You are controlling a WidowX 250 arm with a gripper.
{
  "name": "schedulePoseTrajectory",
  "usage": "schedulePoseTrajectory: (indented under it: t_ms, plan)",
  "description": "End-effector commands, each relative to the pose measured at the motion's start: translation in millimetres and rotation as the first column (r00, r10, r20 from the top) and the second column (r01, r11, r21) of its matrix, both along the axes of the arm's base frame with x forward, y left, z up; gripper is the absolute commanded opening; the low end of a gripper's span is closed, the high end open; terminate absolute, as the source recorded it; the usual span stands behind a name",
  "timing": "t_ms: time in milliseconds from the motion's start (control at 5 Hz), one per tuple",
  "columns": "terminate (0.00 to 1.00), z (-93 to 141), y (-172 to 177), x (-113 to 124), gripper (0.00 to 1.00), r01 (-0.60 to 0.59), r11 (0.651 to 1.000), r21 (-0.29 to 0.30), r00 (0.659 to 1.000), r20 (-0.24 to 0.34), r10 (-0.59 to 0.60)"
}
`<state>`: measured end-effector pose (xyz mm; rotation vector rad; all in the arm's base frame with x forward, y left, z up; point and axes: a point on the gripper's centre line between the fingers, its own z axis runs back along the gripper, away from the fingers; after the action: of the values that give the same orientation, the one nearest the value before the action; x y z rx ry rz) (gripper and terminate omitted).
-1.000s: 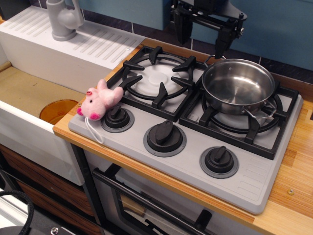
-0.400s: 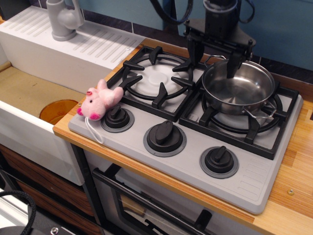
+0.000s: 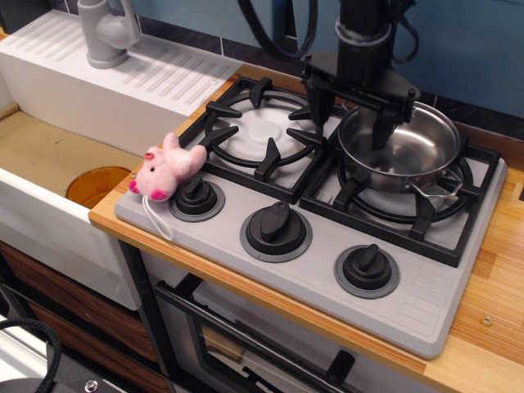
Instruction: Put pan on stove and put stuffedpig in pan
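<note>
The shiny steel pan (image 3: 403,149) sits on the right burner grate of the grey stove (image 3: 426,295). The pink stuffedpig (image 3: 166,169) lies on the stove's front left corner, beside the left knob (image 3: 196,196), its white string trailing over the stove top. My black gripper (image 3: 350,124) hangs open over the pan's left rim: one finger stands outside the rim above the gap between the burners, the other finger (image 3: 381,129) is inside the pan. It holds nothing.
A white sink with a drainboard (image 3: 123,74) and a grey tap (image 3: 105,33) lies to the left, with an orange bowl in the basin. The wooden counter (image 3: 499,303) runs along the right. A blue wall stands behind. The oven door handle (image 3: 246,344) is below.
My gripper has come down from above the back wall and moved left and forward, now straddling the pan's left rim. The pan and the pig have not moved.
</note>
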<state>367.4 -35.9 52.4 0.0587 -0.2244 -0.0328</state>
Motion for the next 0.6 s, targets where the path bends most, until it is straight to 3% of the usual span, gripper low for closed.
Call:
schedulePoseTrajectory:
  t_ms: [0,200,400]
  plan:
    - [0.00,7.5,-6.1,-2.0,1.00,-0.013,1.000,-0.006,0.998,0.055,0.013]
    - [0.00,5.3,-8.5,-2.8,0.00,-0.017,1.000,-0.004,0.999,0.035,0.017]
    - [0.00,5.2,-10.1,-2.3,0.00,-0.014,1.000,-0.001,0.999,0.029,0.014]
